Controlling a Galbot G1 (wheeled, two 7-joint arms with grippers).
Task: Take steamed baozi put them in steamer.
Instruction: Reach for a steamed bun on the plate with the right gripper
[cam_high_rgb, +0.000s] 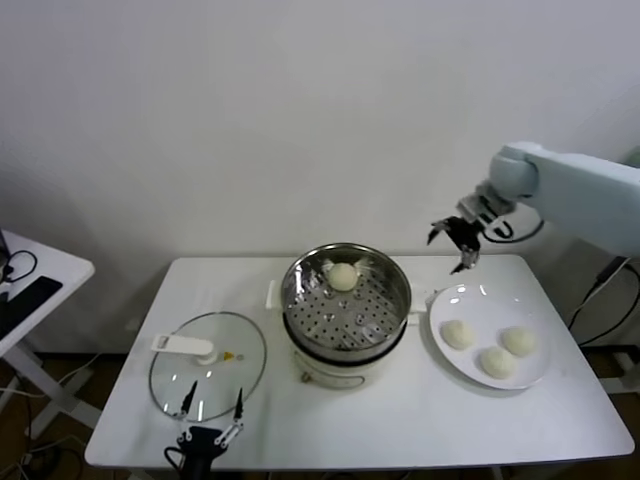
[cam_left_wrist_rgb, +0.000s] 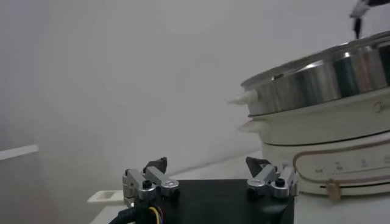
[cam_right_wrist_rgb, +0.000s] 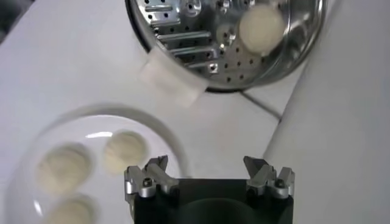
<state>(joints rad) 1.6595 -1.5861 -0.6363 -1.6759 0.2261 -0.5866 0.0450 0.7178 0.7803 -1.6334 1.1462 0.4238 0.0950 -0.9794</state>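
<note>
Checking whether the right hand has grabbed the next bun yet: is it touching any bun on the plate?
Apart. The head view shows the right hand open in the air behind the plate, well above its three buns.

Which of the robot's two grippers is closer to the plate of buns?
Right. The right gripper hangs open well above the white plate's far rim; the left gripper sits open across the table by the glass lid.

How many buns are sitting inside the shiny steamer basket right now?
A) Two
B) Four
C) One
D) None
C: a single baozi lies in the steamer, while the other three rest on the white plate.
</note>
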